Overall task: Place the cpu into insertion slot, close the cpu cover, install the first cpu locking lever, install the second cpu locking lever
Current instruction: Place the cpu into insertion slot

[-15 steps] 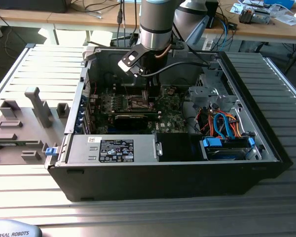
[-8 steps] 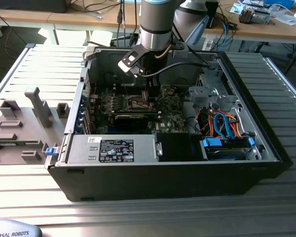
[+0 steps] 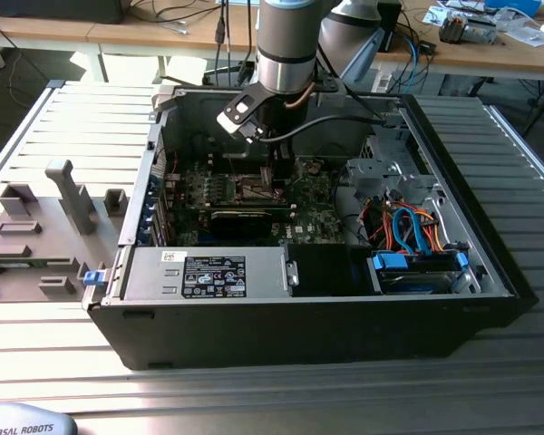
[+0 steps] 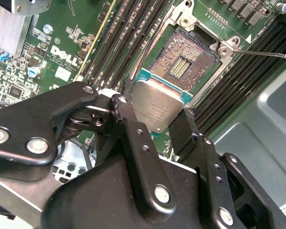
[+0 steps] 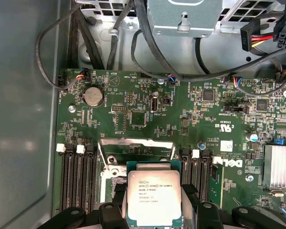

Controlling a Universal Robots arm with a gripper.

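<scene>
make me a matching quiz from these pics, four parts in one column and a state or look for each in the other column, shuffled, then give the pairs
Column 1
1. cpu
2. cpu socket
3. coin cell battery
4. heatsink

Column 2
A. silver block of fins
B. held between the fingers
C. uncovered, contact field bare
D. round silver disc

Pairs: 1-B, 2-C, 3-D, 4-A
</scene>
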